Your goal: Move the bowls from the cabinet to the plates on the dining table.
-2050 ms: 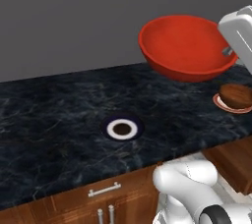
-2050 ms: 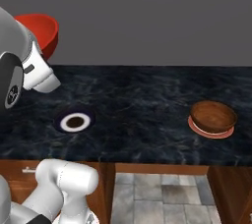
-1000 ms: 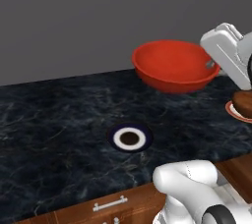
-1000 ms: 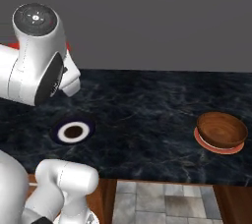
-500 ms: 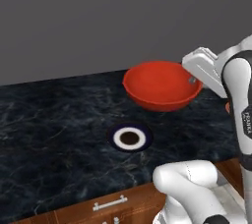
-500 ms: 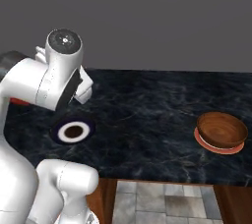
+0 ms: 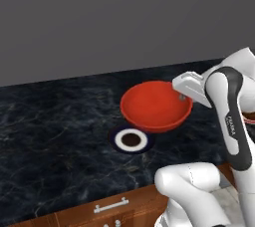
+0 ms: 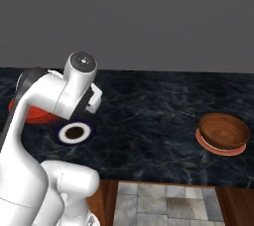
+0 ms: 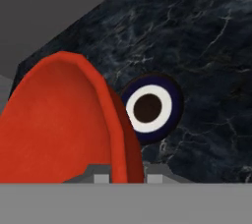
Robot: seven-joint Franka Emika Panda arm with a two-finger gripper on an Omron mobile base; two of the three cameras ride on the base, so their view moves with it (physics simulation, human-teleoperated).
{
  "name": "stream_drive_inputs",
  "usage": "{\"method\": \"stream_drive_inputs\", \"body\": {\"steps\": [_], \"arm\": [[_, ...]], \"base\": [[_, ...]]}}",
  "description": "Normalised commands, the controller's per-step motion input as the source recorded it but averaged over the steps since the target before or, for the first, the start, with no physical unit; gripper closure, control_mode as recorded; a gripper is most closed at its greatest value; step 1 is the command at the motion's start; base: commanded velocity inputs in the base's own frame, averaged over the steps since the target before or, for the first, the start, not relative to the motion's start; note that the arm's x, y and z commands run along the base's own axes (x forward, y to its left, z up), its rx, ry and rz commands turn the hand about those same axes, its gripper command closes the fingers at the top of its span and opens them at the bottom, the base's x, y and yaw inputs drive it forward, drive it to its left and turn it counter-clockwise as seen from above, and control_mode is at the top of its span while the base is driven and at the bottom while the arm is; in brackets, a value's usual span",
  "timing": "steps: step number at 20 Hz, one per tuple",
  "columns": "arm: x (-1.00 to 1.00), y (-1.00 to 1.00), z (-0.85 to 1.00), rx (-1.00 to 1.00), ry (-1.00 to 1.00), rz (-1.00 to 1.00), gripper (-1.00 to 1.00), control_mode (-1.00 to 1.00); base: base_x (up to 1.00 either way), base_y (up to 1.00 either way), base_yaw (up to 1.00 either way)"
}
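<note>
Carrying red bowl [image 7: 155, 105] by its rim over the desk [image 7: 55, 121], jaws pinched narrow on the rim.
Red bowl looks rigid, glossy and likely slick, probably light; a rim pinch is the only real hold since the body is too wide, so it could swivel or slip if tilted. Gripper [image 7: 185, 96] clamps the right side of the rim, one fingertip inside and one outside; bowl hangs out to the side of the jaws, tilted in the hand view. It hovers just behind and partly over the navy plate [image 7: 131, 140], not yet seated. Brown bowl [image 8: 223, 130] already sits on the orange-rimmed plate [image 8: 221, 149], well apart to the right.
</note>
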Motion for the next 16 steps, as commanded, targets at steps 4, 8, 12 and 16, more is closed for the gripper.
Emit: {"method": "stream_drive_inputs", "body": {"steps": [4, 8, 12, 16], "arm": [[0.41, 0.06, -0.62, -0.02, 0.02, 0.16, 1.0, -1.0], [0.45, 0.08, -0.58, -0.01, 0.01, 0.14, 1.0, -1.0], [0.53, 0.08, -0.51, 0.01, 0.03, 0.11, 1.0, -1.0], [0.57, 0.04, -0.48, 0.06, 0.06, 0.09, 1.0, -1.0]], "base": [[0.0, 0.0, 0.0], [0.0, 0.0, 0.0], [0.0, 0.0, 0.0], [0.0, 0.0, 0.0]]}}
